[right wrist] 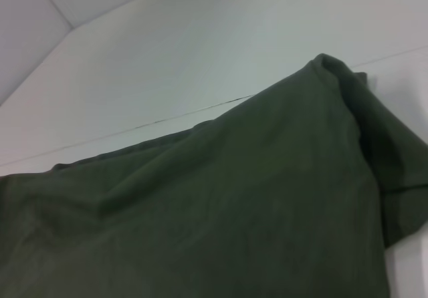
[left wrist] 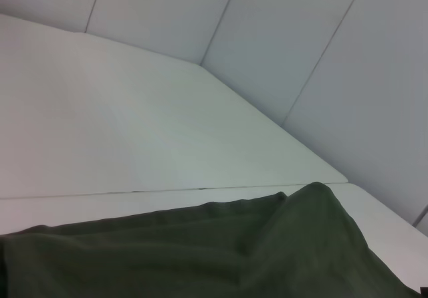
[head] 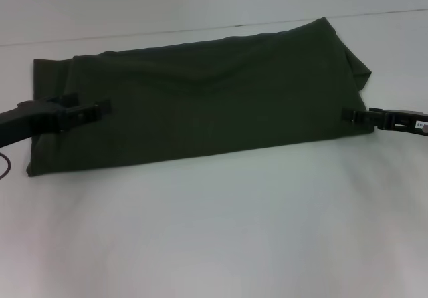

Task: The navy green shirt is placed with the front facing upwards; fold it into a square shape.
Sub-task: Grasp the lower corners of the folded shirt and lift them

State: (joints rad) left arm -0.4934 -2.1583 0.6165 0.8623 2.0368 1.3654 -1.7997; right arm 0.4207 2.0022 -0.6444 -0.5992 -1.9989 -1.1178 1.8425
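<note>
The navy green shirt (head: 214, 104) lies folded into a long dark band across the white table, with no print showing. Its far right corner is rumpled and peaks up. My left gripper (head: 101, 109) reaches in from the left and sits over the band's left part. My right gripper (head: 349, 115) comes in from the right and meets the band's right edge. The left wrist view shows the shirt (left wrist: 200, 251) along the bottom, with the table stretching away beyond it. In the right wrist view the shirt (right wrist: 221, 204) fills most of the picture, its folded corner at one side.
The white table (head: 214, 231) spreads wide in front of the shirt. A thin seam (head: 200, 29) runs across the table behind it. Pale wall panels (left wrist: 301, 37) stand beyond the table's far edge.
</note>
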